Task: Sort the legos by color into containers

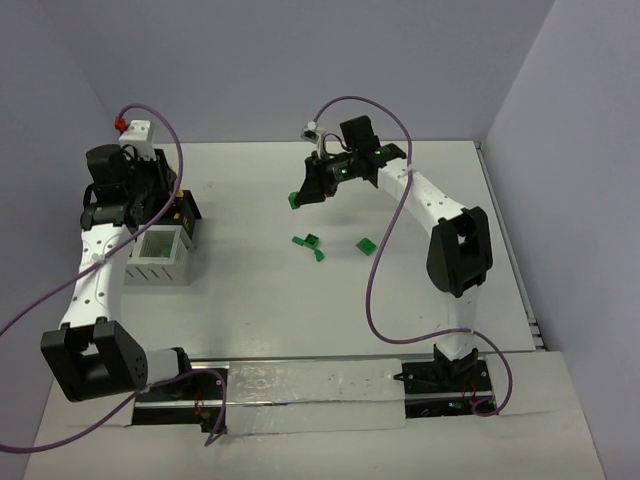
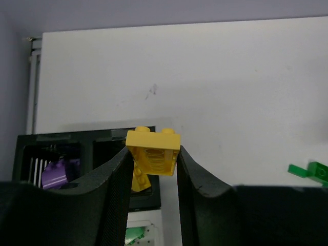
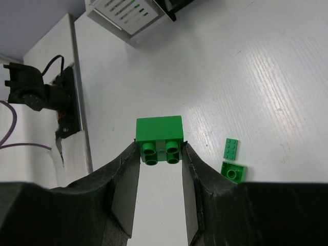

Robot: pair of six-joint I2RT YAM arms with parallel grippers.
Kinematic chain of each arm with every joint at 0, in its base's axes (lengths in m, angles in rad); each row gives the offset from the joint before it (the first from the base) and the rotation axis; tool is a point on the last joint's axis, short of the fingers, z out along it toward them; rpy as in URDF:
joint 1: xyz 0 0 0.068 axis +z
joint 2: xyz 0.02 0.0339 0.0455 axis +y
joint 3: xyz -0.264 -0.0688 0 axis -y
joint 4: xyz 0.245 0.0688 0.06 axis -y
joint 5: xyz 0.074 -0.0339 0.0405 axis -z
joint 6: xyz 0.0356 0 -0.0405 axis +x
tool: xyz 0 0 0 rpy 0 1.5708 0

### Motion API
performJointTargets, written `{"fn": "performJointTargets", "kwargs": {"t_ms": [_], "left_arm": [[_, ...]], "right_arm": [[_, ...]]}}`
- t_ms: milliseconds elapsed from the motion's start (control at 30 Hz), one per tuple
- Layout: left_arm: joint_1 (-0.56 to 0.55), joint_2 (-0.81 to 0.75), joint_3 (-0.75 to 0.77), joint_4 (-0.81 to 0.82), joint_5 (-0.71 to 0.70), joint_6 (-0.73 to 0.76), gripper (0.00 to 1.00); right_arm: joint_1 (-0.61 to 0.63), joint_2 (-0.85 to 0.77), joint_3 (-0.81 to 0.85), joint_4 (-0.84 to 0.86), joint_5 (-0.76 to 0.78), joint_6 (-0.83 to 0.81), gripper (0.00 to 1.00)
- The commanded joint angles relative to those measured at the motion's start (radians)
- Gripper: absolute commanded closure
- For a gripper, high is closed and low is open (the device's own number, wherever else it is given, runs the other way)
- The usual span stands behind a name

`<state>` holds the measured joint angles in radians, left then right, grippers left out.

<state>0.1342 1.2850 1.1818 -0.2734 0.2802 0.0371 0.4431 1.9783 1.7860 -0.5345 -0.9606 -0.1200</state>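
Note:
My left gripper (image 2: 152,154) is shut on a yellow lego (image 2: 152,152) and holds it above the black tray (image 2: 31,141), which holds another yellow lego (image 2: 139,178) and a purple lego (image 2: 55,171). The white slatted box (image 1: 160,256) sits in front of the tray with green legos (image 2: 134,233) inside. My right gripper (image 3: 160,148) is shut on a green lego (image 3: 159,138), seen in the top view (image 1: 293,201) above the table. Loose green legos lie on the table (image 1: 309,243), (image 1: 366,245), and in the right wrist view (image 3: 231,148), (image 3: 233,171).
The table's far edge meets the wall. Purple cables (image 1: 375,270) loop off both arms. A metal rail (image 1: 310,385) runs along the near edge between the arm bases.

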Motion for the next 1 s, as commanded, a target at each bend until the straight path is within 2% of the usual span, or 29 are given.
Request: {"fn": "performJointTargets", "kwargs": {"t_ms": [0, 267, 667, 767, 867, 967], "left_arm": [[0.017, 0.0, -0.033, 0.095, -0.157, 0.025, 1.0], [0.03, 0.04, -0.066, 0.145, -0.171, 0.017, 0.99], [0.044, 0.085, -0.101, 0.153, -0.165, 0.009, 0.86], [0.048, 0.095, -0.099, 0.142, -0.167, 0.012, 0.78], [0.051, 0.11, -0.088, 0.129, -0.159, 0.013, 0.58], [0.057, 0.116, -0.073, 0.111, -0.129, 0.009, 0.47]], "right_arm": [[-0.004, -0.082, -0.011, -0.007, 0.037, -0.032, 1.0], [-0.004, -0.076, -0.002, -0.009, 0.044, -0.038, 1.0], [-0.003, -0.064, 0.026, 0.015, 0.031, -0.027, 1.0], [-0.003, -0.059, 0.034, 0.019, 0.028, -0.029, 1.0], [0.0, -0.053, 0.046, 0.028, 0.022, -0.022, 1.0], [0.005, -0.047, 0.058, 0.046, 0.008, -0.009, 1.0]]}}
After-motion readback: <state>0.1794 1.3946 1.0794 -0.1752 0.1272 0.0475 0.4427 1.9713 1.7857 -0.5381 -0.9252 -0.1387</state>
